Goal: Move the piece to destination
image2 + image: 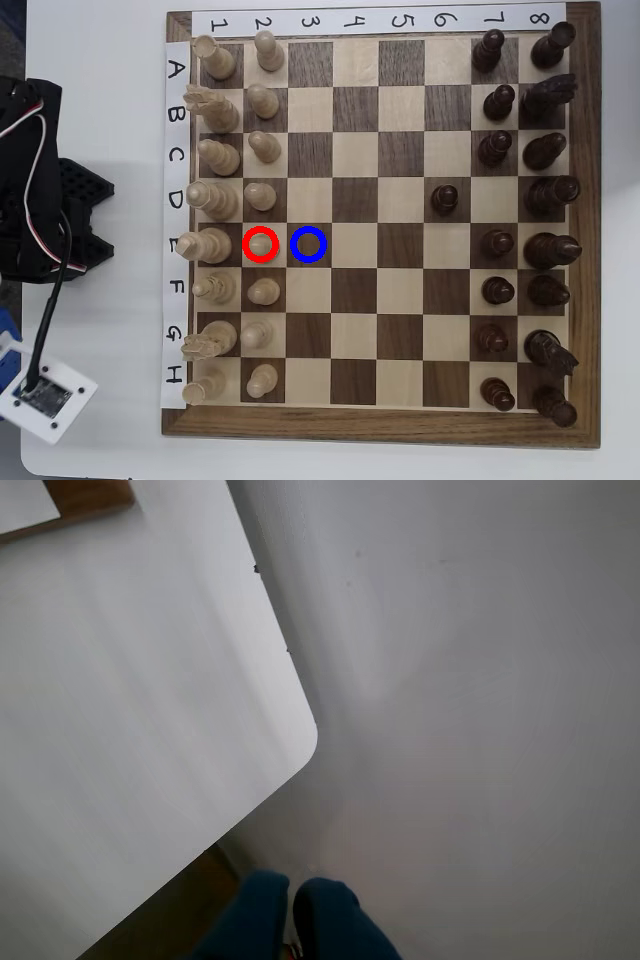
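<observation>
In the overhead view the piece (261,243), a pale cream pawn, stands on a light square inside a red ring, in row E, column 2. The destination (309,244), a dark square ringed in blue, lies just right of it and holds nothing. The black arm (40,200) is folded up off the board's left side, well away from the piece. In the wrist view my gripper (292,888) shows as two blue fingertips at the bottom edge, pressed close together with nothing between them. It hangs past the white table's rounded corner (300,740).
Pale pieces fill columns 1 and 2 of the chessboard (380,425). Dark pieces fill columns 7 and 8, with one dark pawn (445,198) advanced to column 6. A white mount plate (45,397) with a cable lies at lower left. A board corner (90,495) shows in the wrist view.
</observation>
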